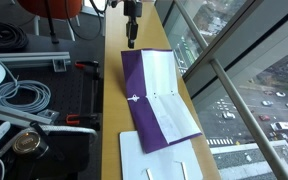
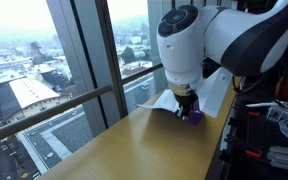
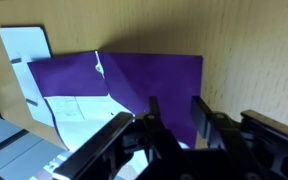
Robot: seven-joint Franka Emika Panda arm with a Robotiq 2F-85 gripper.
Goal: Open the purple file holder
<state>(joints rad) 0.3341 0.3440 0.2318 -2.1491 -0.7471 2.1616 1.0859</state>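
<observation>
Your purple file holder [image 1: 142, 95] lies spread open on the wooden tabletop [image 1: 111, 100], running lengthwise beside the window glass [image 1: 244, 60]. In that exterior view its white inner panel [image 1: 164, 85] faces up on the window side, at about 3 o'clock from the bare purple cover. A separate white sheet [image 1: 156, 162] lies just past the folder's near end, at 6 o'clock. Loose cables [image 1: 19, 95] sit well apart at 9 o'clock, on the dark bench.

Your gripper [image 1: 131, 40] hangs at 12 o'clock from the folder, right at its far end and pointing down. In an exterior view from the opposite end, the gripper [image 2: 189, 110] is down at the table with a bit of purple [image 2: 196, 116] at its tips.

In the wrist view the fingers [image 3: 200, 115] rise from 6 o'clock with a narrow gap between them, and the purple cover [image 3: 154, 75] shows in that gap. They are not pinching the cover. The white sheet [image 3: 24, 45] sits at 10 o'clock there
</observation>
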